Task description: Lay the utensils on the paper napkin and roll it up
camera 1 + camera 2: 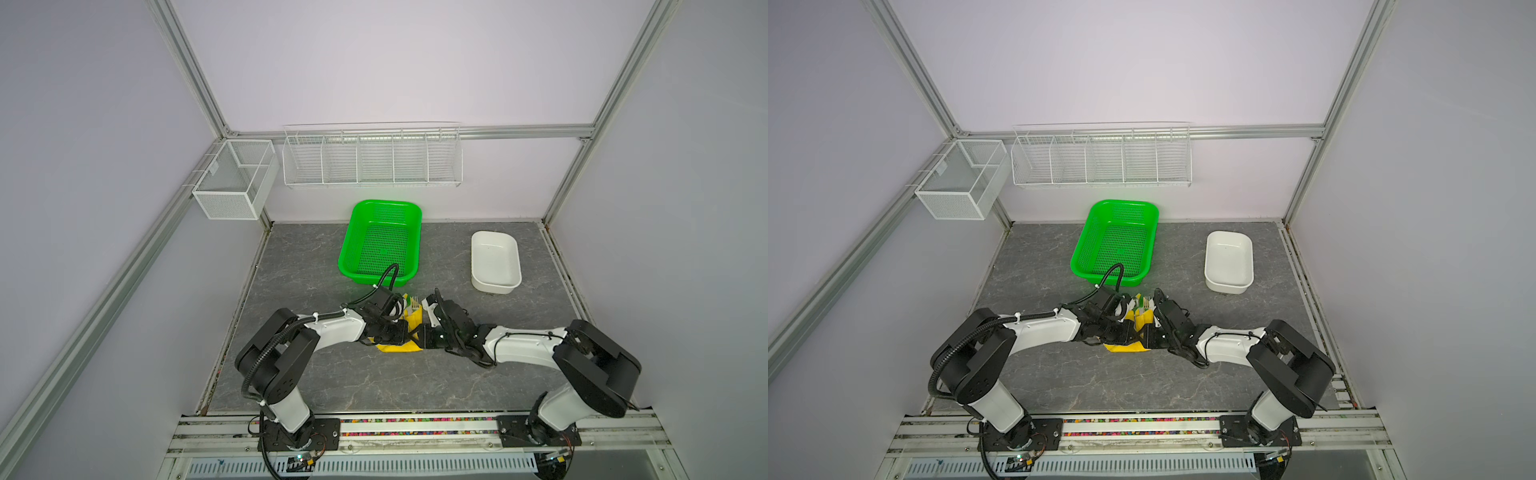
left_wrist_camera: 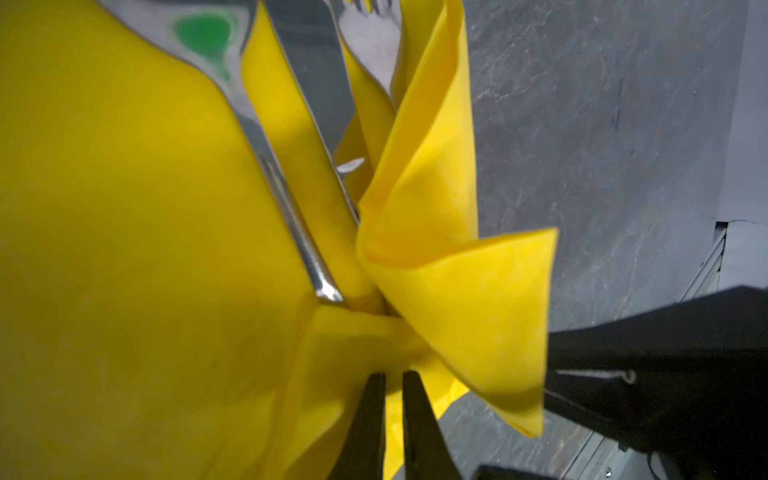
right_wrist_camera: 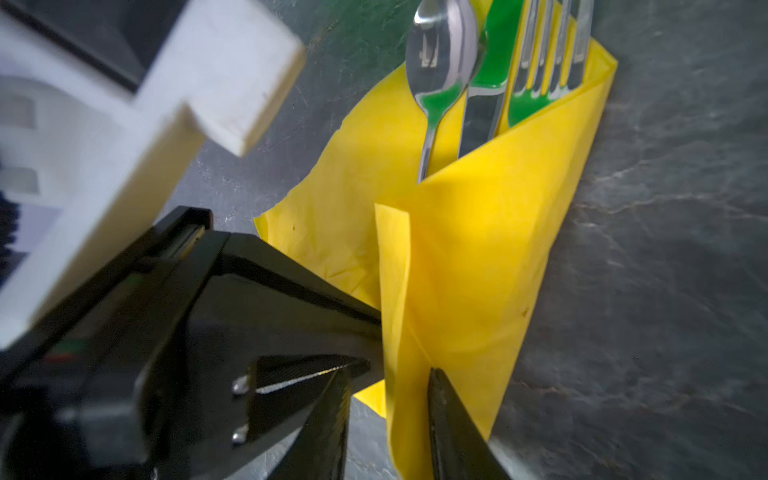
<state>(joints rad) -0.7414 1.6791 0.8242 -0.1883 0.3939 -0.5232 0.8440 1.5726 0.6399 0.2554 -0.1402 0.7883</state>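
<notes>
utensils [image 3: 482,112] in paper napkin [image 3: 478,257], heads toward green basket [image 1: 348,245]

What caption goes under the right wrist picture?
Spoon, knife and fork tucked in the folded yellow napkin, right tool astride one fold.

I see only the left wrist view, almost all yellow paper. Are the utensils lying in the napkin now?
Observer: Yes. In the right wrist view the spoon, knife and fork lie side by side, heads sticking out of the folded paper napkin.
Operator: Does the right gripper hold the paper?
Observer: No, the right gripper is open, its jaws either side of a raised fold.
Operator: What stands beyond the bundle?
Observer: In both top views, the green basket, apart from it.
</notes>
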